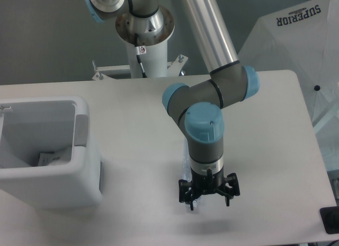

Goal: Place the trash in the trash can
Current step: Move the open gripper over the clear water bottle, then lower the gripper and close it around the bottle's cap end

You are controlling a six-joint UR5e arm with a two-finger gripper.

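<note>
The trash can (50, 185) is a white boxy bin with a grey panel, standing at the table's left front. The small clear bag with white labels (52, 158) lies inside it, at the bottom. My gripper (207, 200) points down at a slant over the table's front middle, well right of the bin, with its jaws spread open. The slim clear bottle (186, 153) lies on the table under my wrist and is mostly hidden. Only a clear sliver shows along the wrist's left side and by my left fingertip (183, 199). I cannot tell whether the fingers touch it.
The arm's white pedestal (145, 50) stands at the table's back edge. A white fabric canopy printed "SUPERIOR" (299, 39) sits beyond the table's right side. A black object (329, 220) lies at the front right corner.
</note>
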